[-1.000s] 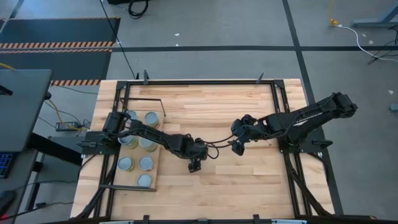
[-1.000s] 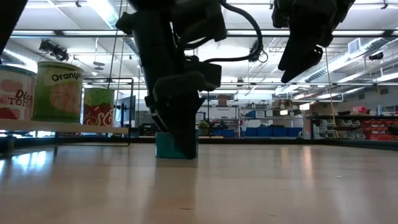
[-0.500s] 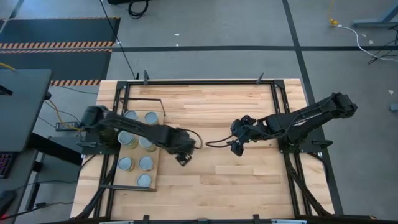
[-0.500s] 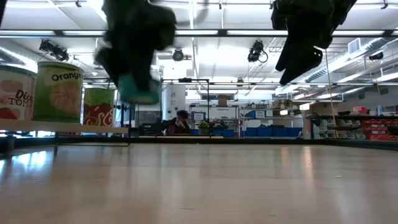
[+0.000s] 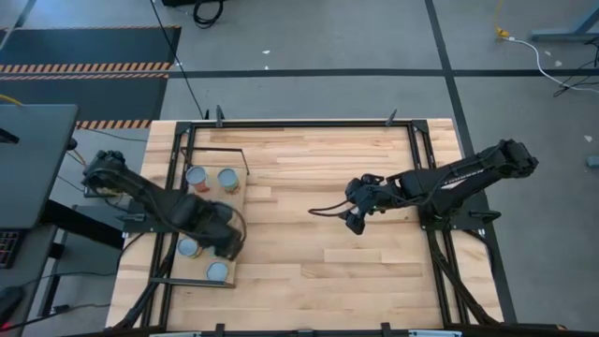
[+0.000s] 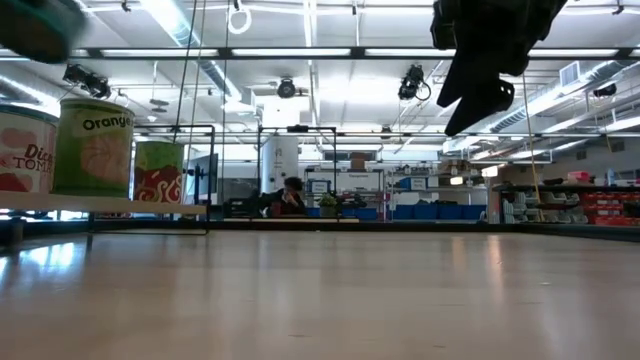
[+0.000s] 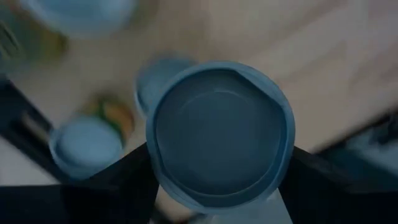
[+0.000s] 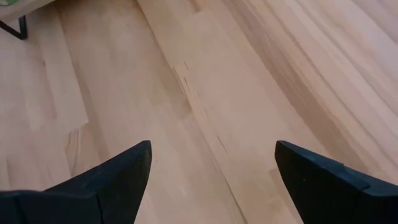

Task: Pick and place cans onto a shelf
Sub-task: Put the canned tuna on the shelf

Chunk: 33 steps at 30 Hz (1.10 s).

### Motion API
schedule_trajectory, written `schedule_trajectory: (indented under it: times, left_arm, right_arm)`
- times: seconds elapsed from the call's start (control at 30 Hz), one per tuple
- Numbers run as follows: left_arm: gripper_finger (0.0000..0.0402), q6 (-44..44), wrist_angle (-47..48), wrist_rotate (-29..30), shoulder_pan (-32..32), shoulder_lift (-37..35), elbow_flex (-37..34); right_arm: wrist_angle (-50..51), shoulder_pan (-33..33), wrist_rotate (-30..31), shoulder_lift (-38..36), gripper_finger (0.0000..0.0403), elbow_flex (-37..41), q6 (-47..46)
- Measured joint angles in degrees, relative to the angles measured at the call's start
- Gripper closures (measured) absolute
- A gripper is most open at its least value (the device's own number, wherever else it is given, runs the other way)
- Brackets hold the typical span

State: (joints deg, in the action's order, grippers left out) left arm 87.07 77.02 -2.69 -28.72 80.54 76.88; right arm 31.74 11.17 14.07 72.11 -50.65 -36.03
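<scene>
Since the earlier frame — left arm swung from mid-surface back over the shelf (image 5: 232, 257) at the surface's left edge; the teal can that stood mid-surface has gone with it.

Item: carried can (image 7: 221, 134). Held in the left gripper (image 5: 225, 241), its fingers (image 7: 124, 177) closed on opposite sides of the wall, round lid facing the wrist camera. Location: above the shelf's middle, over its inner edge.

Handling, as judged: rigid tin, smooth-sided, probably moderate in weight; likely to slip if gripped loosely, unlikely to crush. Best taken across the side wall, as now.

Right gripper (image 5: 356, 218): waiting above mid-surface, fingers (image 8: 112, 174) spread, nothing between them.

Surroundings: shelved cans (image 5: 195, 176) sit in two columns — two at the shelf's far end, two visible toward the near end, others perhaps hidden beneath the arm. The low view shows three labelled cans (image 6: 92, 146) raised on the shelf. A thin black frame (image 5: 245, 161) edges the board.

Obstructions, as judged: neighbouring cans stand close together, so the fingers have little room on descent; the free spot cannot be made out under the arm.
</scene>
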Motion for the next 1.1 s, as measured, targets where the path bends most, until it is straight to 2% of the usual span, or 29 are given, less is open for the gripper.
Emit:
schedule_trajectory:
  times: [0.17,0.33,0.43,0.63,0.7,0.83,1.1]
  left_arm:
    - [0.0126,3.0,2.9,-7.0,-5.7,-0.1,0.0]
    - [0.0126,7.3,4.7,-7.6,-9.7,-0.5,-1.1]
    - [0.0126,10.0,3.6,-9.4,-11.7,-2.9,-6.2]
    - [0.0126,19.7,-8.2,-11.2,-14.7,-9.7,-17.7]
    - [0.0126,21.0,-10.7,-11.5,-16.1,-10.7,-20.2]
    - [0.0126,22.3,-11.9,-16.1,-18.4,-11.3,-24.0]
    - [0.0126,23.0,-16.2,-17.3,-18.9,-11.6,-29.7]
  right_arm:
    - [0.0,-1.1,-1.4,0.0,0.0054,0.0,0.1]
    - [0.0,-1.3,-2.2,0.0,0.0054,0.0,0.2]
    - [0.0,-1.3,-2.0,0.0,0.0054,0.0,0.9]
    - [-0.3,-1.6,-2.2,0.0,0.0054,0.0,2.1]
    - [-0.3,-1.5,-2.2,0.0,0.0054,0.0,2.1]
    - [-0.4,-1.6,-2.2,0.0,0.0054,0.0,1.7]
    - [-0.4,-2.3,-2.2,0.0,0.0054,0.0,1.2]
